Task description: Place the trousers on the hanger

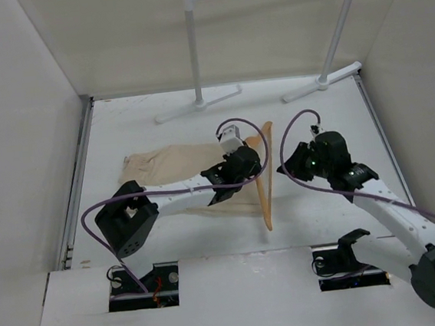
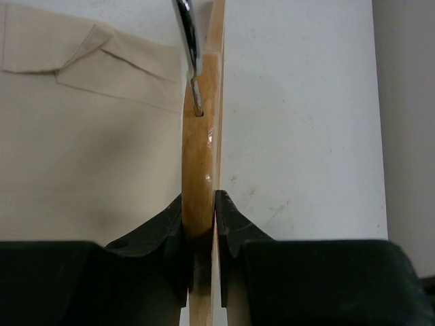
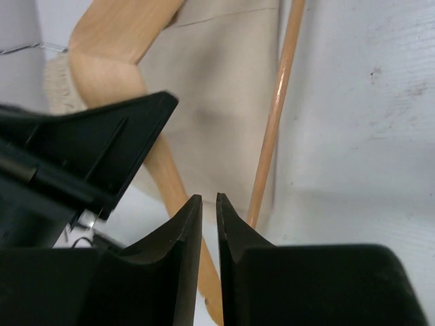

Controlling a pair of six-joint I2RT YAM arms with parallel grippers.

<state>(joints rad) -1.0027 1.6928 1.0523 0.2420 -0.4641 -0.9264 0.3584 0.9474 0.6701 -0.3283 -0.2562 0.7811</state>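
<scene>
The beige trousers (image 1: 164,164) lie flat on the white table, running left from the hanger. The wooden hanger (image 1: 265,189) stands tilted up over their right end. My left gripper (image 1: 250,162) is shut on the hanger's top, just below the metal hook (image 2: 187,34). In the left wrist view its jaws (image 2: 200,204) pinch the wood (image 2: 200,156), with the trousers' pocket flap (image 2: 88,61) beyond. My right gripper (image 1: 287,165) hovers just right of the hanger. In the right wrist view it (image 3: 209,204) is shut and empty, close to the hanger arm (image 3: 119,34), the crossbar (image 3: 275,115) and the trousers (image 3: 217,81).
A white metal rack (image 1: 193,50) stands at the back of the table, its feet spread on the tabletop. White walls enclose the left, right and back sides. The left gripper's black body (image 3: 81,156) fills the left of the right wrist view.
</scene>
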